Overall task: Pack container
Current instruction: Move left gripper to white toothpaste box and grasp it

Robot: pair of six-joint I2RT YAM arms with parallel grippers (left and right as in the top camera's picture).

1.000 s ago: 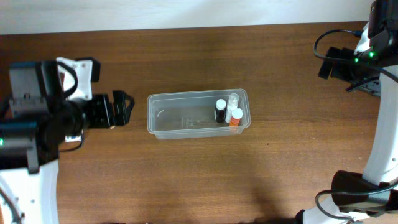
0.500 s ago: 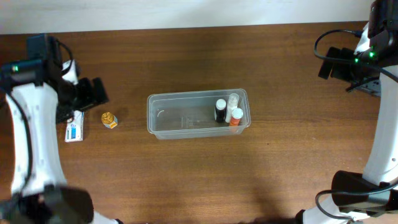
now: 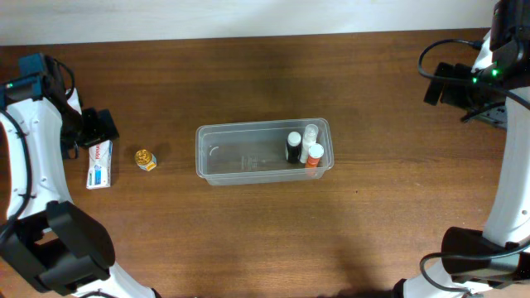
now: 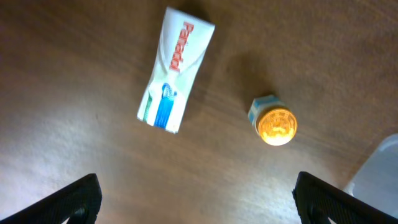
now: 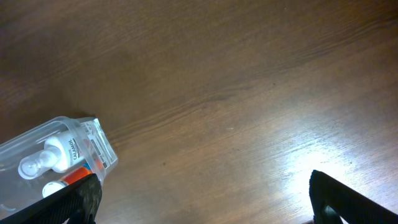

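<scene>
My left gripper (image 4: 198, 200) and right gripper (image 5: 208, 205) are wide open, holding nothing. The clear rectangular plastic tub (image 3: 236, 162) mid-frame looks light, stiff and slippery. I would pinch its thin rim.

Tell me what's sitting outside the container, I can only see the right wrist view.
Observer: A white medicine box lies flat, well to the left of the container.
Operator: Anything else out there?
Observer: A small gold-capped jar stands between the box and the container, touching neither.
Operator: Where's the left gripper?
Observer: The left gripper is open near the box, holding nothing.
</scene>
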